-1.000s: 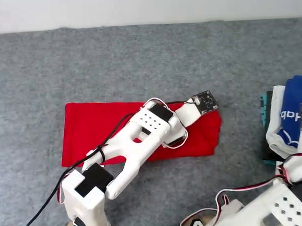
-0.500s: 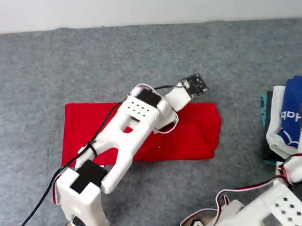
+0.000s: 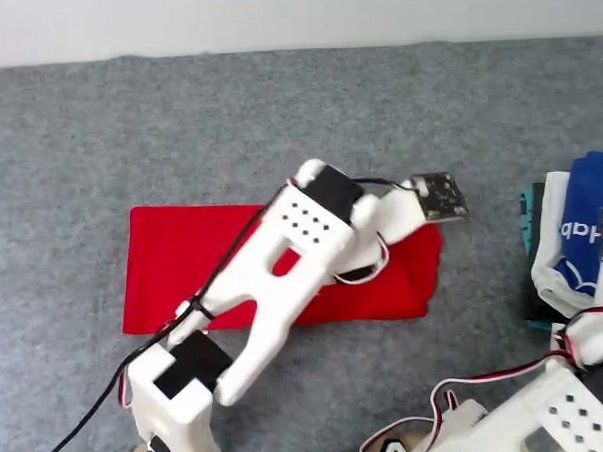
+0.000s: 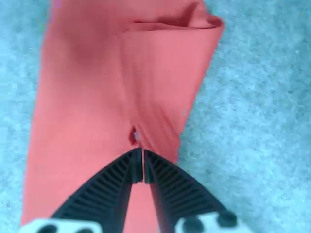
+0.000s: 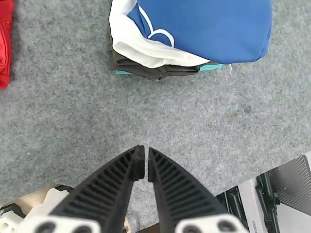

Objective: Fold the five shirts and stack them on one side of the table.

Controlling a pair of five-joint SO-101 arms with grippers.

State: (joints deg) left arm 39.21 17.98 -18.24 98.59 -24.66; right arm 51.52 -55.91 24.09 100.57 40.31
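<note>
A red shirt lies folded into a long strip across the middle of the grey table. My left arm stretches over its right half. In the left wrist view my left gripper is shut, its tips raised over the red shirt near a folded edge and a small wrinkle. I cannot tell whether any cloth is pinched. A stack of folded shirts, blue on top of white, dark and teal, sits at the table's right edge. My right gripper is shut over bare table, short of that stack.
Grey table cloth lies bare behind the red shirt and to its left. The right arm fills the near right corner. A pale wall runs along the table's far edge.
The left arm rose, staying over the shirt's right end. The shirt kept its shape. The right arm and the stack stayed still.
</note>
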